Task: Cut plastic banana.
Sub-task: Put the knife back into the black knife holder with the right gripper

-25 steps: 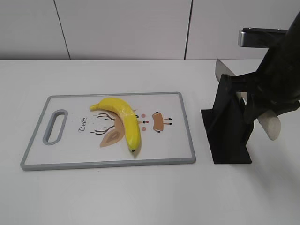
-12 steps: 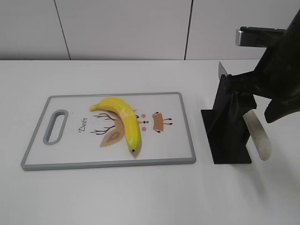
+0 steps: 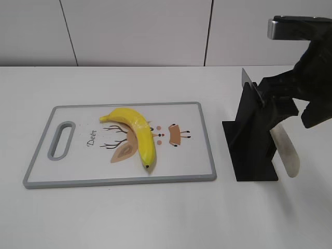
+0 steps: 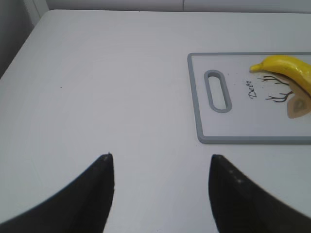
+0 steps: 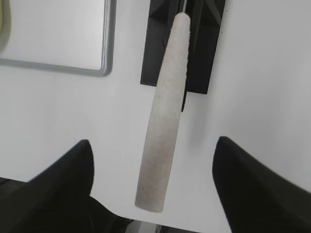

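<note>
A: Where does the banana [image 3: 136, 130] lie?

B: On the cutting board [image 3: 197, 155], across the printed deer drawing, black tip toward the front edge. It looks whole. The left wrist view catches only its stem end [image 4: 284, 68], at the right side of that picture.

A: Left gripper [image 4: 160, 167]?

B: Jaws spread wide over bare table [image 4: 97, 87], nothing between them. It hangs to the left of the board's handle slot [image 4: 217, 91], well apart from the banana.

A: Right gripper [image 5: 153, 148]?

B: Also spread wide. The knife's pale handle [image 5: 163, 116] runs down the middle of the gap, and neither finger [image 5: 73, 170] touches it in the right wrist view.

A: And the knife itself?

B: It sits in the black knife stand [image 3: 251, 140], to the right of the board; the handle slants out of the stand's right side. A grey blade edge [image 3: 246, 79] shows above the stand's top. From outside, the right gripper's fingers show, spread apart above the handle.
</note>
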You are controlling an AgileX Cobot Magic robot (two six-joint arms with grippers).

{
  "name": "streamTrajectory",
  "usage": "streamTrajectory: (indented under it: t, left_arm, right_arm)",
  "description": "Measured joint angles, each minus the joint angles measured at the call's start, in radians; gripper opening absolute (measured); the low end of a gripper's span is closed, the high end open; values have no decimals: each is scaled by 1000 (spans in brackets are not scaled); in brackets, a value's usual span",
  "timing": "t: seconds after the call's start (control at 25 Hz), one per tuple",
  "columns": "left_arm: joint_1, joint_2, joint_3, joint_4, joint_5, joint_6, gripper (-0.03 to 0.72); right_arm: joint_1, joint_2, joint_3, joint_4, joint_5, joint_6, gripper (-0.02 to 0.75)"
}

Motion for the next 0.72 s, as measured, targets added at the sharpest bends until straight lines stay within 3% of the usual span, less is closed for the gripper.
streamTrajectory:
  t: [0.36,0.72]
  left_arm:
    - [12,0,0,0,0,0,579]
    - [12,0,0,0,0,0,579]
  right_arm:
    - [0,-233,70,45,37,-103,583]
    - [0,-587,365,49,-26,-265,584]
